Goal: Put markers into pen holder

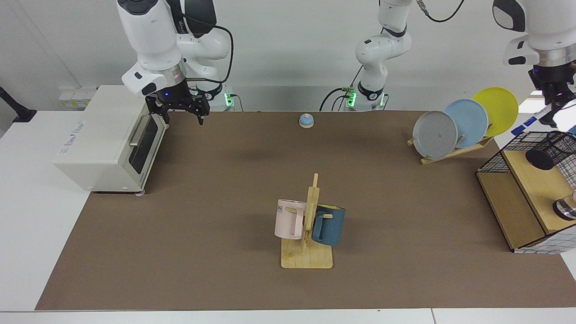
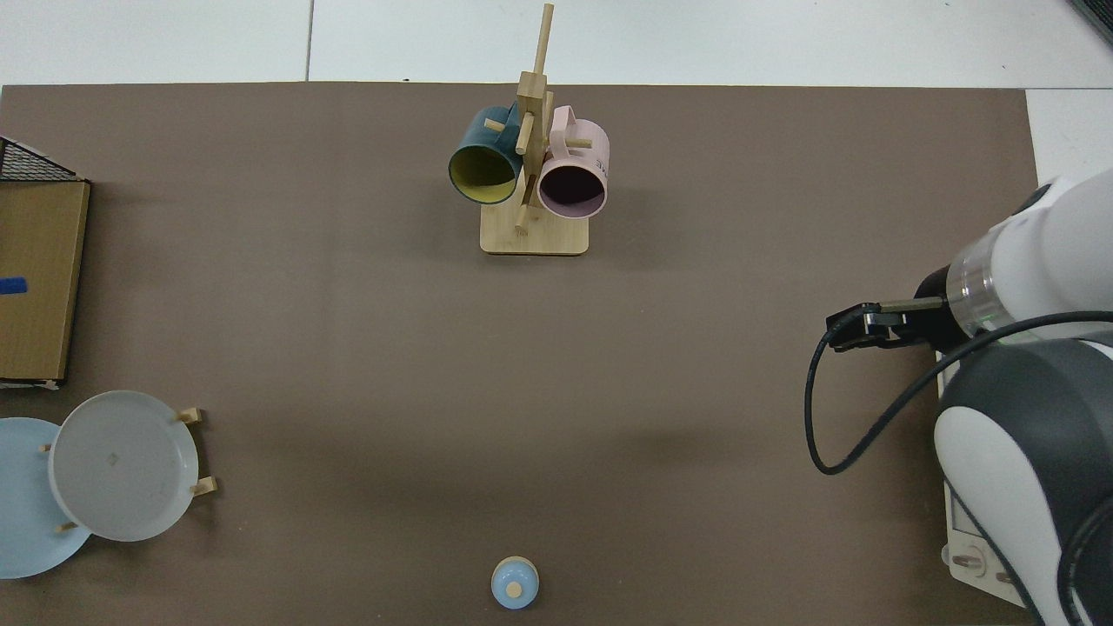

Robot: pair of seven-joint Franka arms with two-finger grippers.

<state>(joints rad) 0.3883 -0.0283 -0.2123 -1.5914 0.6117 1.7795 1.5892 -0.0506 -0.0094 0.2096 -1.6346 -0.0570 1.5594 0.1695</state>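
Blue-capped marker (image 1: 530, 121) is up in the air at the far edge of the facing view, pinched in the left gripper (image 1: 552, 112), which is clamped on its upper end. It hangs at a slant, cap end pointing down and away from the gripper, just above the back-left corner of the wire rack (image 1: 504, 157). From the top view only the blue tip (image 2: 12, 285) pokes into the picture, over the rack's wooden shelf (image 2: 35, 278).

Pen holder (image 1: 550, 150), the little black mesh cup, sits on the rack's upper shelf, standing upright with its mouth facing up. Marker is near it but not in it, no contact that I can see.

Right gripper (image 1: 178, 112) hovers next to the toaster oven (image 1: 108, 139), right by the door handle, fingers spread and holding nothing. In the top view that arm fills the edge of the shot, with its cable looping out over the brown mat (image 2: 556, 391).

Other stuff: mug tree (image 1: 308, 225) mid-table with a pink mug (image 1: 289, 219) and a blue mug (image 1: 328, 225) hanging on it, a plate rack (image 1: 450, 150) with grey, light blue and yellow plates standing on edge, and a small blue bell (image 1: 306, 120) near the back.
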